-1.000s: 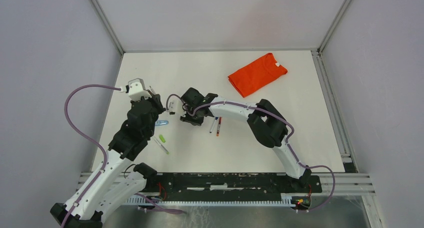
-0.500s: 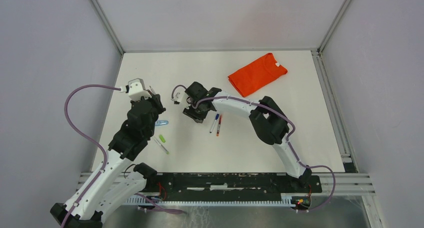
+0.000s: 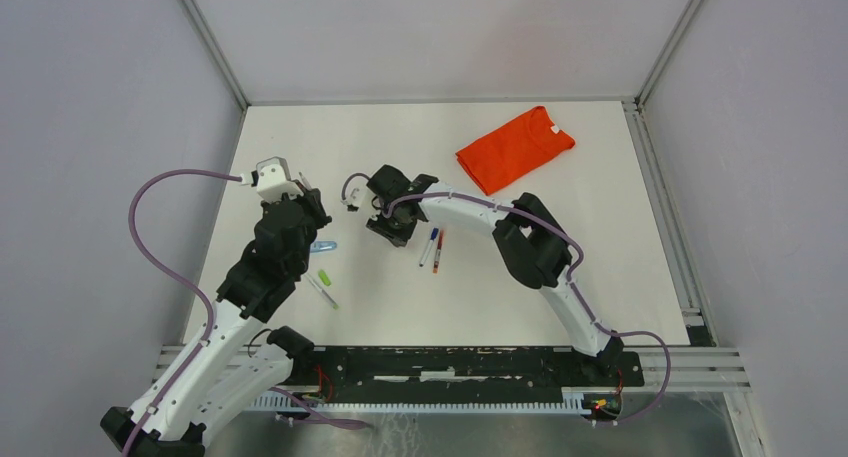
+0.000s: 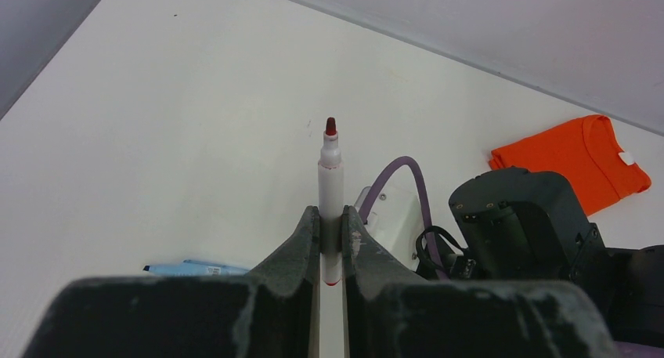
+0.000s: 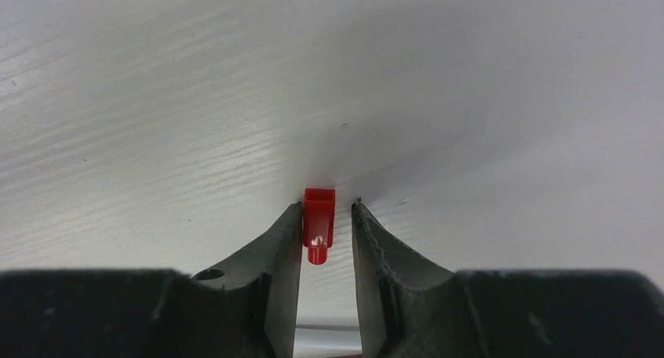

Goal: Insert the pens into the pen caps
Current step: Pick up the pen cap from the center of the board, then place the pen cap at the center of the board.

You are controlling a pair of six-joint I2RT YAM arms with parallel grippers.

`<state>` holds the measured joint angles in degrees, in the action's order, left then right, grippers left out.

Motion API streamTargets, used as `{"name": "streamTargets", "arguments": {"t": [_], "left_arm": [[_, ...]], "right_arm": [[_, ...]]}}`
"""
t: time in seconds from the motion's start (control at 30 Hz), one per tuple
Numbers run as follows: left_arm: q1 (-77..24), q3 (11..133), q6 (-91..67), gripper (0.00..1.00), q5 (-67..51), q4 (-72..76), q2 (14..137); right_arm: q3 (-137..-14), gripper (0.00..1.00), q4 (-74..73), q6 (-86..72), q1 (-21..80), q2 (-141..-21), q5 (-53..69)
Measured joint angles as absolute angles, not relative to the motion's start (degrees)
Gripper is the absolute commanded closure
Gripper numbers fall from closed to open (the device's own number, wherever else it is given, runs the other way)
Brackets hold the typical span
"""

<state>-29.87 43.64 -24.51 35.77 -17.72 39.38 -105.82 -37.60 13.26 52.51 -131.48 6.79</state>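
Toward the left edge: slim white pen (image 3: 322,293), bright green plastic cap (image 3: 324,277) just beside it. Left jaws clamped on white-barrelled red-tipped pen (image 4: 330,170), tip bare. Right jaws narrowly parted, straddling small red tubular cap (image 5: 319,215), mid-surface. Folded orange shirt (image 3: 514,148) near far-right corner.

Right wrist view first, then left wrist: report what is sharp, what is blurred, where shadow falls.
Right wrist view: red cap sharp, soft grey shadow on the table beyond it, right fingers dark, blurred near the lens. Left wrist view: pen sharp, left fingers blurred at the bottom edge.
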Motion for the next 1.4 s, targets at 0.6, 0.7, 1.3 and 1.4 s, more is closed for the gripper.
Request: {"name": "streamTargets", "arguments": {"t": [0.6,0.7,1.3,1.4], "left_arm": [[-29.8,43.6,-24.5,0.94,35.7,-17.7,39.8],[-29.8,43.6,-24.5,0.94,35.7,-17.7,40.0],[-29.7,43.6,-24.5,0.96,33.0,-17.5,42.5],[-29.7,43.6,-24.5,0.96,32.9,-17.5,42.5]], "right_arm": [[-105.2,0.99,-37.2,11.6,51.7,-128.7,7.9],[-97.1,1.0,-35.6,9.0,49.6,-120.1,7.6],[-58.1,0.97,-37.8,-2.0,38.8,-94.7,-0.3],[-57.8,0.97,-37.8,-2.6,38.8,-94.7,-0.2]]}}
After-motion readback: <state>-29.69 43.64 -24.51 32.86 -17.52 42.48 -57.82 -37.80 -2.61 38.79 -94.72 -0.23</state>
